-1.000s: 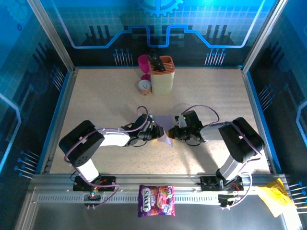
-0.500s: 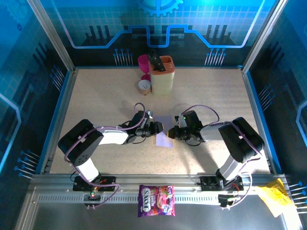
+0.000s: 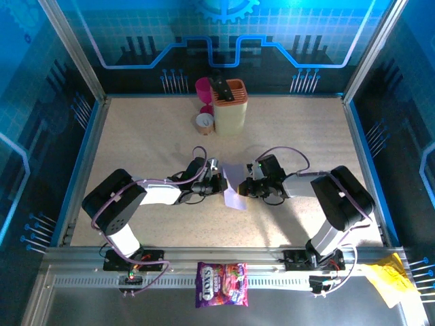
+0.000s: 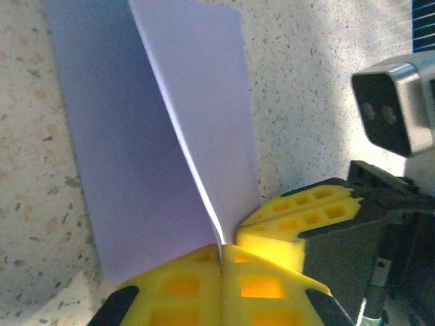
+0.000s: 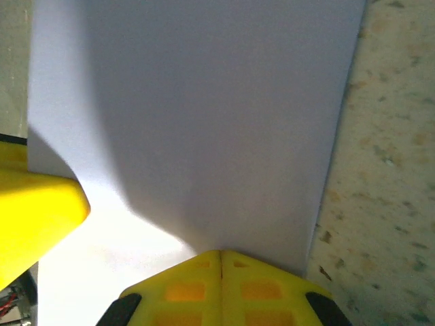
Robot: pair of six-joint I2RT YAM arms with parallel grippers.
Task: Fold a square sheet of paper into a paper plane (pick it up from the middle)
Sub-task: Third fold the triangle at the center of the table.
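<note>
The square sheet of paper (image 3: 235,194) is pale lilac and folded along a central crease, held between both grippers at the table's middle. In the left wrist view one half of the paper (image 4: 136,170) lies flat while the other half stands up from the crease. My left gripper (image 4: 221,248) is shut on the free edge of the paper's raised half. From the opposite side, my right gripper (image 5: 221,254) is shut on the paper (image 5: 204,102). From above, the left gripper (image 3: 223,185) and right gripper (image 3: 243,188) face each other, a few centimetres apart.
A cream knife holder (image 3: 230,106), a pink cup (image 3: 203,87) and a small cup (image 3: 203,123) stand at the back centre. A purple sweets bag (image 3: 221,284) and yellow crumpled paper (image 3: 387,280) lie on the metal front rail. Blue walls enclose the table.
My left gripper has shut on the paper's edge after standing open. The paper has shifted slightly and one half now stands up more. The right gripper has kept its grip.
</note>
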